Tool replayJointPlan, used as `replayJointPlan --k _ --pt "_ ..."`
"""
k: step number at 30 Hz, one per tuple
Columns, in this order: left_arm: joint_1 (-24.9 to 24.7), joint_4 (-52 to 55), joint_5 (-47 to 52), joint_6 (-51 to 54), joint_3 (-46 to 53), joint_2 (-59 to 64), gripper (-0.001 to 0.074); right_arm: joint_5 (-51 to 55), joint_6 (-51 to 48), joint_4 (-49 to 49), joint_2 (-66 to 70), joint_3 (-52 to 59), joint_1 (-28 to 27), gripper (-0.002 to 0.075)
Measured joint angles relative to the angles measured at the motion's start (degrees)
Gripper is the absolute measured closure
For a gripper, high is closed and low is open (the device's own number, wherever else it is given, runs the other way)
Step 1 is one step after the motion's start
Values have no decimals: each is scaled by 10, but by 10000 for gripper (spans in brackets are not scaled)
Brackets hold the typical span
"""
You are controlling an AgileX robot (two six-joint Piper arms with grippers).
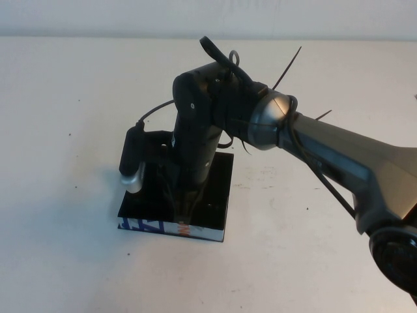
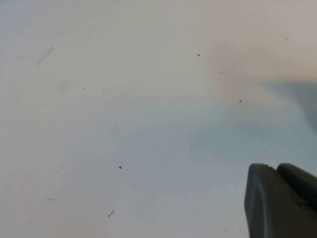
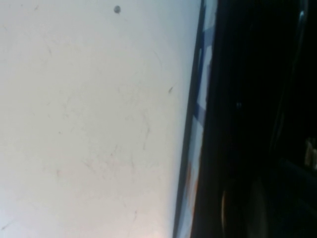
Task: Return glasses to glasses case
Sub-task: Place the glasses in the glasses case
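The glasses case (image 1: 218, 195) is a flat black box lying closed near the table's middle, its white side with blue and orange print (image 1: 150, 226) facing me. My right gripper (image 1: 186, 212) reaches straight down to the top of the case, close to that printed front edge, and it is shut. The right wrist view shows the printed side (image 3: 198, 114) beside the dark top. I cannot make out the glasses; the arm and the black lid hide whatever lies there. My left gripper (image 2: 275, 167) hovers over bare table, fingers together, holding nothing.
The right arm (image 1: 339, 153) stretches from the lower right across the table to the case, with cables looping above its wrist. White tabletop (image 1: 71, 98) surrounds the case on all sides. The left arm does not show in the high view.
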Motion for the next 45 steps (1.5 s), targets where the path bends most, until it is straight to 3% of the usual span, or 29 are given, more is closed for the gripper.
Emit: replayJointPlan --k 45 --pt "0 0 0 0 0 0 736 1 40 44 0 0 -26 726"
